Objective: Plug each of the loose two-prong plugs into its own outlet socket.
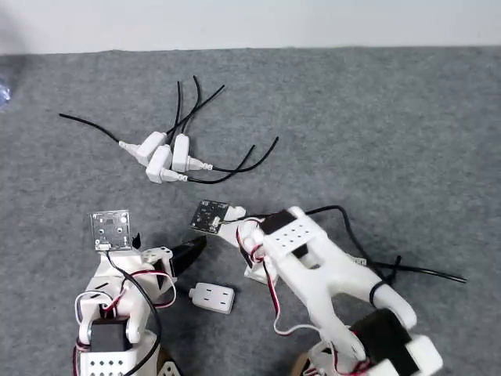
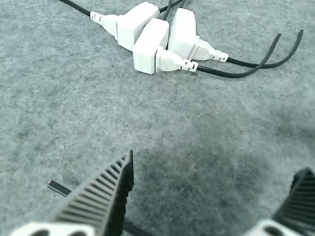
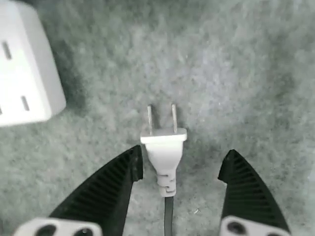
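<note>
Plug (image 3: 164, 142): flat on the grey desk (image 1: 376, 117) near its front edge, both prongs bare, black cord (image 3: 168, 216) running back between the right arm's fingers.

Socket (image 1: 211, 296): loose and white, lying slots-up near the front edge between the two arms; near the plug but apart from it, nothing inserted.

Right gripper (image 3: 183, 156): low over the plug, fingers part open on either side of its body, clamped on nothing; one finger close to the plug, contact impossible to judge.

Left gripper (image 2: 217, 164): toward the front-left corner, just beside the socket, fingers far apart above bare desk, holding nothing.

Plugged sockets (image 1: 164, 153): three white units bunched together toward the far edge, left of centre, well apart from both arms; a plug seated in each, black cords fanning outward across the desk.
</note>
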`<state>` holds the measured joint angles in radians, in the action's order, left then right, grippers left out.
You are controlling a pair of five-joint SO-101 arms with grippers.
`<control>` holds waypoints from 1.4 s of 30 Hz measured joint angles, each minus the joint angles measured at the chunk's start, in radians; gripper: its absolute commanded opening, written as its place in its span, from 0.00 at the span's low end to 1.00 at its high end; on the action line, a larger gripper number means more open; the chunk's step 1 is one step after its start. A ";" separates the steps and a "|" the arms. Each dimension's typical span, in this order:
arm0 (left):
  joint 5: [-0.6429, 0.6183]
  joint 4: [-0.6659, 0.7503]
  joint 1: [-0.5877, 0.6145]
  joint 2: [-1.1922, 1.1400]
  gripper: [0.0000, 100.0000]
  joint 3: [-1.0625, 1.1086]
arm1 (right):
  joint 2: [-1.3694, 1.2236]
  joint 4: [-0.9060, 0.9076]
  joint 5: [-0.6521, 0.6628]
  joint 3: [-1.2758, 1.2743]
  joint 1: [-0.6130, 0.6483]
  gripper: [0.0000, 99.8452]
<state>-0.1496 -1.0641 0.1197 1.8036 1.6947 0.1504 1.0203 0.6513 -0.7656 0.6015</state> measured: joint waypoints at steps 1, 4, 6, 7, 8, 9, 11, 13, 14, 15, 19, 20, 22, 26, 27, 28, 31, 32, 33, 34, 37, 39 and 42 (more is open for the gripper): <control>0.000 0.000 0.000 0.000 0.46 0.000 | -0.015 0.012 0.015 0.006 0.002 0.25; 0.000 0.000 0.000 0.000 0.46 0.000 | -0.052 0.046 0.058 0.026 0.003 0.19; 0.000 0.000 0.000 0.000 0.46 0.000 | -0.071 0.063 0.095 0.046 0.009 0.18; 0.000 0.000 0.000 0.000 0.46 0.000 | -0.078 0.066 0.110 0.052 0.012 0.18; 0.000 0.000 0.000 0.000 0.46 0.000 | -0.084 0.066 0.123 0.058 0.012 0.18; 0.000 0.000 0.000 0.000 0.46 0.000 | -0.095 0.066 0.132 0.064 0.011 0.18; 0.000 0.000 0.000 0.000 0.46 0.000 | -0.112 0.066 0.150 0.072 0.009 0.18; 0.000 0.000 0.000 0.000 0.46 0.000 | -0.129 0.071 0.160 0.089 0.009 0.18; 0.000 0.000 0.000 0.000 0.46 0.000 | -0.140 0.072 0.161 0.098 0.009 0.18; 0.000 0.000 0.000 0.000 0.46 0.000 | -0.150 0.072 0.163 0.109 0.009 0.18; 0.000 0.000 0.000 0.000 0.46 0.000 | -0.181 0.074 0.163 0.137 0.008 0.18; 0.000 0.000 0.000 0.000 0.46 0.000 | -0.183 0.074 0.163 0.141 0.008 0.18; 0.000 0.000 0.000 0.000 0.46 0.000 | -0.183 0.074 0.163 0.143 0.008 0.17; 0.000 0.000 0.000 0.000 0.46 0.000 | -0.183 0.074 0.166 0.144 0.006 0.05; 0.000 0.000 0.000 0.000 0.46 0.000 | -0.183 0.072 0.167 0.144 0.006 0.01; 0.000 0.000 0.000 0.000 0.46 0.000 | -0.183 0.068 0.167 0.150 0.005 0.01; 0.000 0.000 0.000 0.000 0.46 0.000 | -0.190 0.068 0.176 0.160 0.008 0.01; 0.000 0.000 0.000 0.000 0.46 0.000 | -0.190 0.068 0.180 0.160 0.008 0.01; 0.000 0.000 0.000 0.000 0.46 0.000 | -0.190 0.068 0.180 0.160 0.008 0.01; 0.000 0.000 0.000 0.000 0.46 0.000 | -0.190 0.068 0.180 0.160 0.008 0.01; 0.000 0.000 0.000 0.000 0.46 0.000 | -0.190 0.066 0.166 0.160 0.008 0.01; 0.000 0.000 0.000 0.000 0.46 0.000 | -0.163 0.069 0.146 0.158 0.026 0.01; 0.000 0.000 -0.003 0.000 0.46 0.000 | -0.058 0.074 0.083 0.158 0.095 0.01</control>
<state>-0.1496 -1.0641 0.1166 1.8036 1.6947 0.0921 1.0940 0.7342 -0.6076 0.6966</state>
